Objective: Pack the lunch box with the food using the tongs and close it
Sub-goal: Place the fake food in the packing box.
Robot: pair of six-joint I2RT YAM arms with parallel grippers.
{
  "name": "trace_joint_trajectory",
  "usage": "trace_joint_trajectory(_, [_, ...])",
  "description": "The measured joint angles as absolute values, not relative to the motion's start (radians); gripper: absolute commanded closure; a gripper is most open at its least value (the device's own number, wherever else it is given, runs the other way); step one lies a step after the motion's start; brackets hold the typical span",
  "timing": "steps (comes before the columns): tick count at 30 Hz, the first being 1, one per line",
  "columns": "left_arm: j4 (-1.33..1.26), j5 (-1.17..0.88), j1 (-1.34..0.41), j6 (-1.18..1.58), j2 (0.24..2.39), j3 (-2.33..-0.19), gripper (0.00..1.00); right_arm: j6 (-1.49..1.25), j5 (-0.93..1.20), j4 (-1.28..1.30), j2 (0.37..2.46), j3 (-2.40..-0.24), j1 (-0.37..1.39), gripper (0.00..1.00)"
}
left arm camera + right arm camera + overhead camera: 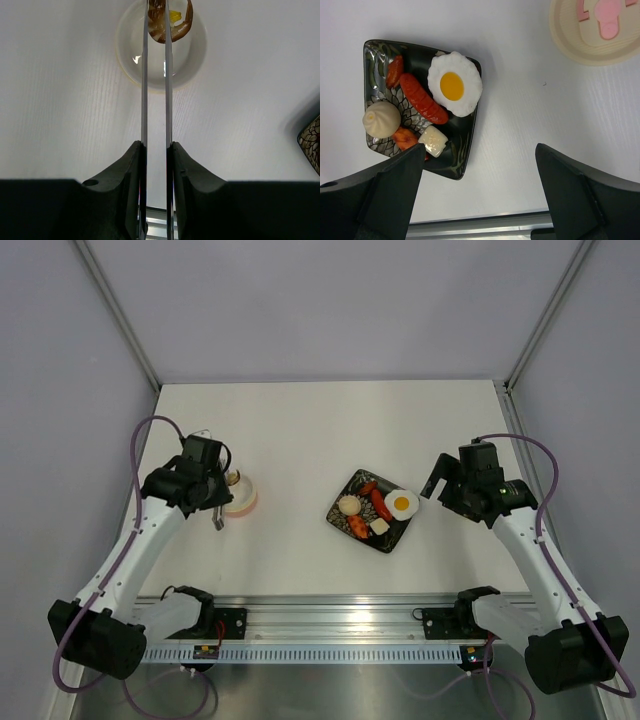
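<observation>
left gripper (pixel 156 146) squeezes the tongs (pixel 144 90), pinching a brown piece (pixel 159 27) over the lunch box (pixel 196 55); next, drop it in. right gripper (pixel 480 150) spread wide, empty.

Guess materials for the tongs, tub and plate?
The tongs look like bare metal: thin grey strips with bright edge glints. The tub is cream and glossy with sharp highlights inside, so plastic or ceramic. The plate is glossy black with a pale leaf pattern, probably glazed ceramic or plastic.
</observation>
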State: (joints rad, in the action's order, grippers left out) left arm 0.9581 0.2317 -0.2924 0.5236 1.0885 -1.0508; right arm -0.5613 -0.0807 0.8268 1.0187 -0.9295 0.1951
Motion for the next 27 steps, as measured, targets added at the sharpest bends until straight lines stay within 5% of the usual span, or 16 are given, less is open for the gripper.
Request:
trace_joint_trajectory(13, [0.978,0.215,-0.292,0.543,1.072,-0.963,0.96,-0.562,-0.066,0.811,1.019,-0.911,0.195,0.00])
trace_joint_trajectory(22, [0.978,0.218,-0.292,0.556,1.072,-0.945,0.48,-0.562,-0.062,0.808,1.019,-0.908,0.195,0.00])
trace_joint_trajectory(27, [0.976,0.219,-0.292,0.557,1.067,-0.945,0.47,-0.562,-0.061,0.808,1.019,-0.908,0.195,0.01])
